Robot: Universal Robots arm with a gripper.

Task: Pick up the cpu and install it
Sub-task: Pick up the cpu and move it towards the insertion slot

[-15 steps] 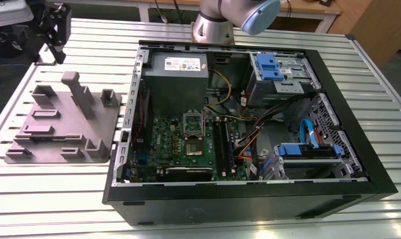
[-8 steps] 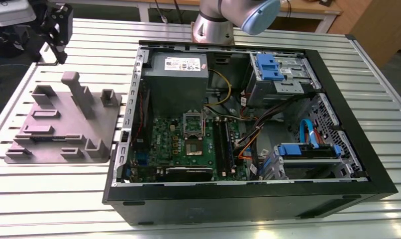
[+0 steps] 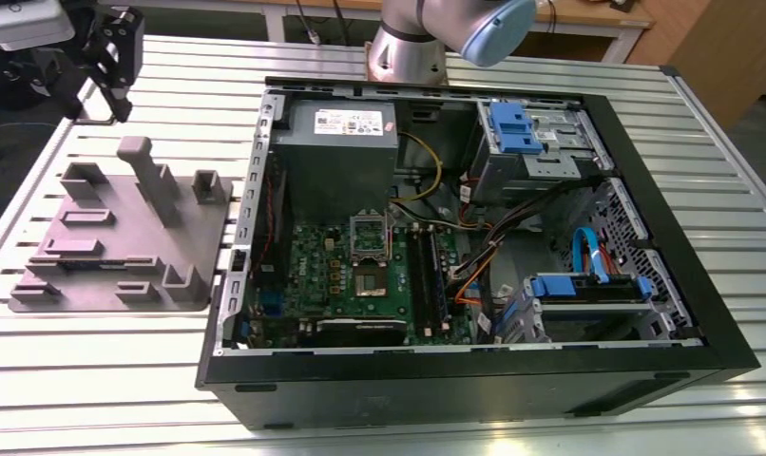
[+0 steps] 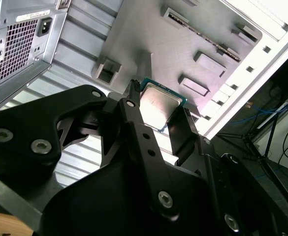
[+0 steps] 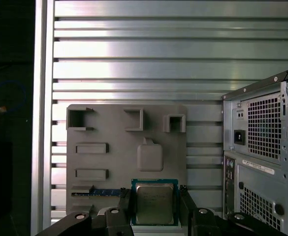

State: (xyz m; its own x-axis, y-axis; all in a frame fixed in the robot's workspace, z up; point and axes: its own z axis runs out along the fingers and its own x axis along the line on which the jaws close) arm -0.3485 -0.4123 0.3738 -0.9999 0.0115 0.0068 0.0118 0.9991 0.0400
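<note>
The cpu (image 5: pixel 154 202) is a small square chip with a silvery top and a thin green rim, and it sits between my two black fingers in both wrist views. My gripper (image 5: pixel 155 206) is shut on the cpu (image 4: pixel 159 104), with one finger on each side edge. In the exterior view, my gripper (image 3: pixel 110 100) hangs high at the far left corner of the table, above and behind the grey fixture tray (image 3: pixel 117 237). The green motherboard (image 3: pixel 357 275) lies inside the open computer case, with its silver socket (image 3: pixel 369 280) near the middle.
The open black computer case (image 3: pixel 485 237) fills the table's middle, with a grey power supply (image 3: pixel 336 142), blue drive brackets (image 3: pixel 510 128) and loose cables. Its rear panel (image 5: pixel 262 147) stands beside the tray (image 5: pixel 126 147). A memory stick (image 5: pixel 97 192) lies in a tray slot. The arm's base (image 3: pixel 409 47) rises behind the case.
</note>
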